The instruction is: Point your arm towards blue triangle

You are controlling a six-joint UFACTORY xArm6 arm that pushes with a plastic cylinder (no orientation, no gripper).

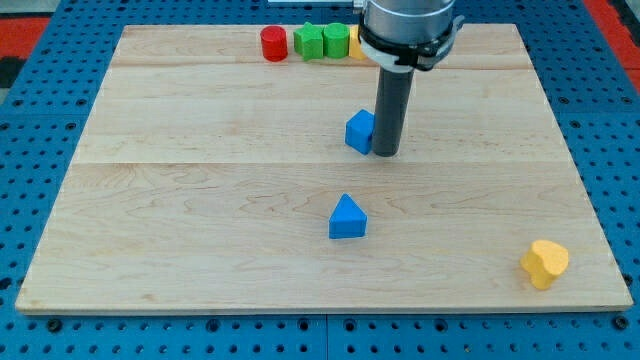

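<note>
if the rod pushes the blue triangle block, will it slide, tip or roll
The blue triangle probably slides rather than rolls: it sits on a flat base on the smooth wooden board. It looks small and solid, so likely light and stiff. An off-centre push may turn it, given its angled faces. My tip is now above it in the view, beside the blue cube.

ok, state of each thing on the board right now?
my tip: down on the board, touching the blue cube's right side
blue cube: against the tip
blue triangle: alone, below the tip, untouched
red cylinder: upright, top edge
green blocks: side by side, top edge
yellow block: alone, bottom right
</note>
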